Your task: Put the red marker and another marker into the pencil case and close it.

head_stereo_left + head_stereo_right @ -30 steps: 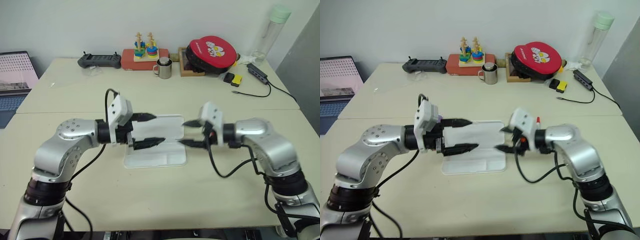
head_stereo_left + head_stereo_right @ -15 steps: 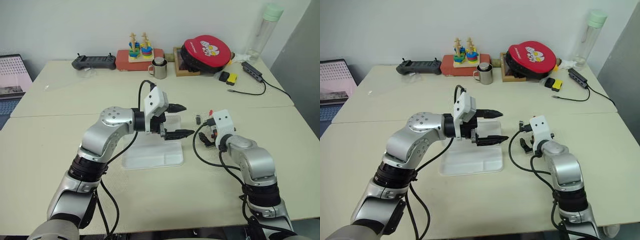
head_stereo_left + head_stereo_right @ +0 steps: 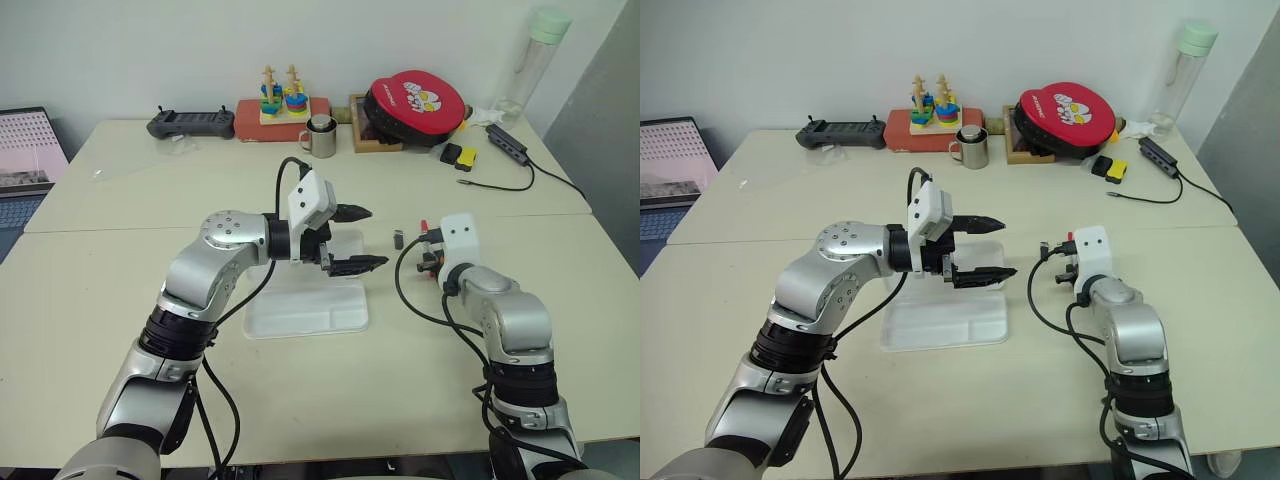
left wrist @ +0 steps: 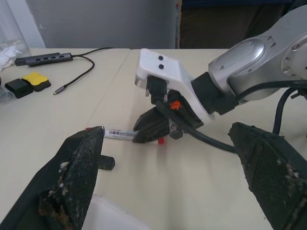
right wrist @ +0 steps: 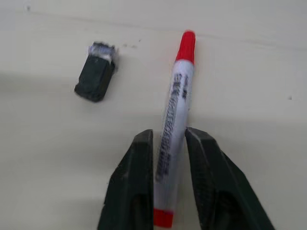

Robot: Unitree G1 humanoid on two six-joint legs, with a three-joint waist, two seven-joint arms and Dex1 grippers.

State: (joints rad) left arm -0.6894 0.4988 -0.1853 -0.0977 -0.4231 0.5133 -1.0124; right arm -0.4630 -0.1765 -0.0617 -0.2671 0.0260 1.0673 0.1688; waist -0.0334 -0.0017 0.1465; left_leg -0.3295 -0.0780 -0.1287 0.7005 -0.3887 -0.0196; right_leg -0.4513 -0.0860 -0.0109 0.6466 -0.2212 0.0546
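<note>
Red marker [image 5: 173, 125], a slim white pen with a red cap and a red tail end, lies flat on the pale bench [image 3: 300, 400], and the right claw [image 5: 169, 143] is closing its two black fingers on the white barrel, one on each side. Just beside the pen sits a small dark grey stick [image 5: 95, 73], apart from it. From the head views, the right claw [image 3: 432, 262] is low at the bench, to the right of the flat white plastic pencil case [image 3: 305, 312]. That case lies open near the middle of the bench, with its tray facing up. The left claw [image 3: 352, 240] hangs over the right end of the case with its two black fingers [image 4: 74, 175] spread wide apart and nothing between them. It points across toward the right claw. At the far edge of the bench stand a metal mug [image 3: 321, 137], a round red pouch [image 3: 415, 100] and a black game controller [image 3: 190, 123].
</note>
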